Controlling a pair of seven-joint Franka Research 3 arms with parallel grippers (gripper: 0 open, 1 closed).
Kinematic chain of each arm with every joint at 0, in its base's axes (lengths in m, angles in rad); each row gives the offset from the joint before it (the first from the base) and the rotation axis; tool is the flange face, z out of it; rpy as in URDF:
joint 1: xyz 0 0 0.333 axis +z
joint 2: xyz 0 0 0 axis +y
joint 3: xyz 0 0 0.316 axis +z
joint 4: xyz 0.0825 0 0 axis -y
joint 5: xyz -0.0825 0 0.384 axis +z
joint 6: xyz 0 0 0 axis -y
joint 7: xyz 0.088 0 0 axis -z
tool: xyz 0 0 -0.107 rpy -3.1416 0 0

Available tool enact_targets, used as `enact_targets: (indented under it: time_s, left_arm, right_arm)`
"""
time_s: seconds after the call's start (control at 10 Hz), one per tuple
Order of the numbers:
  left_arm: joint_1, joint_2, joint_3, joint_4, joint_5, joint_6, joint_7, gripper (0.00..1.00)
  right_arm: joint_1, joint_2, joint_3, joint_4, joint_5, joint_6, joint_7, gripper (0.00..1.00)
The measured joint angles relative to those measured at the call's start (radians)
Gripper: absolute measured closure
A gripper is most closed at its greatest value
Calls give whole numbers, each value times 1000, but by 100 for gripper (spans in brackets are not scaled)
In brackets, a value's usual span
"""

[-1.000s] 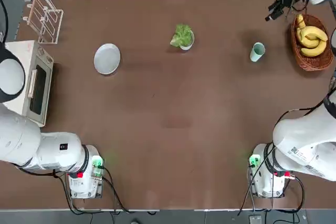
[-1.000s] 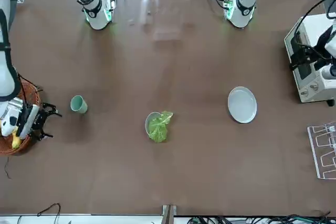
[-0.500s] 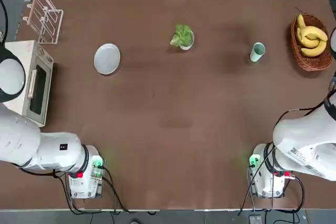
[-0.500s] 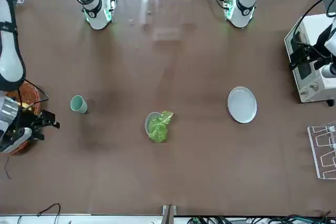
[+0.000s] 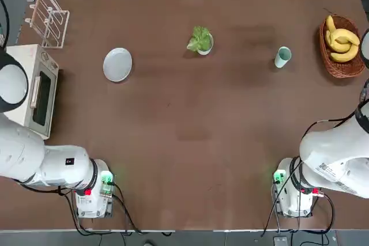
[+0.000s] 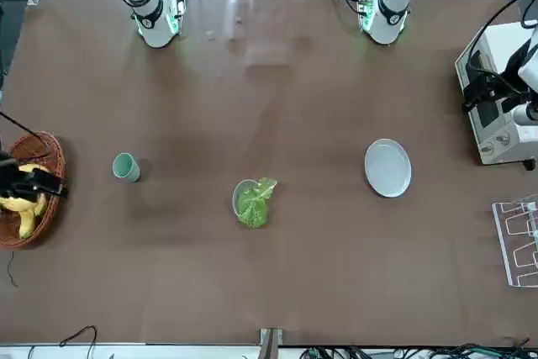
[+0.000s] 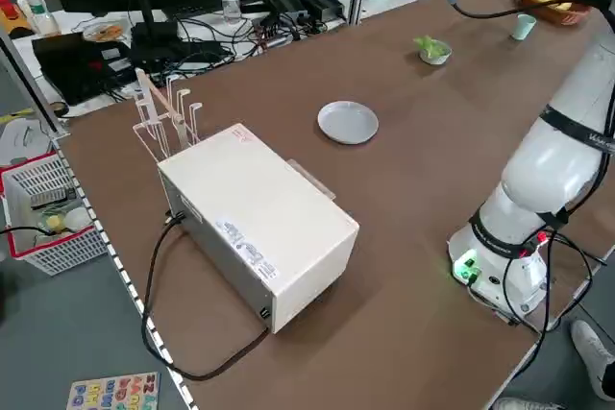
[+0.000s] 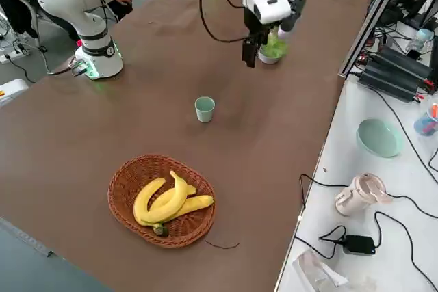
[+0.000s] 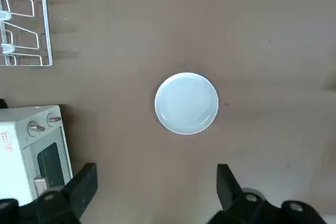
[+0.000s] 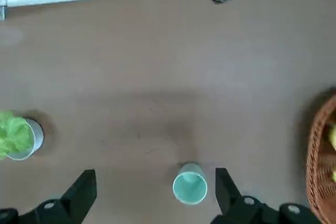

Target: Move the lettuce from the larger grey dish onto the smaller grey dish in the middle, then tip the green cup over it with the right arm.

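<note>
The lettuce lies in the smaller grey dish at the table's far middle. The larger grey dish to its left is bare. The green cup stands upright on the right, near the banana basket. My right gripper hangs open high over the cup, which shows between its fingers far below. It is outside the top view. My left gripper is open high above the plate, holding nothing.
A wicker basket of bananas sits at the right edge beside the cup. A white microwave and a wire rack stand on the left side. The near half of the table is bare brown surface.
The right gripper has left the top view's far right corner and risen at the front view's left edge, over the basket. Lettuce, dishes and cup have not moved.
</note>
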Motion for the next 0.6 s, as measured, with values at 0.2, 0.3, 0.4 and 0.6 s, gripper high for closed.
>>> enact_targets:
  time_s: [0.2,0.3,0.4,0.6]
  left_arm:
    - [0,0,0,1,0,0,0,0]
    - [-1,0,-1,1,-1,0,0,0]
    - [-2,0,-1,2,-1,0,0,0]
    - [-2,0,-2,2,-1,0,0,0]
  right_arm:
    - [15,0,-1,29,-44,-60,78,0]
    - [18,0,-2,32,-76,-76,97,0]
    - [18,0,-2,34,-101,-104,115,0]
    - [19,0,-2,36,-153,-153,126,0]
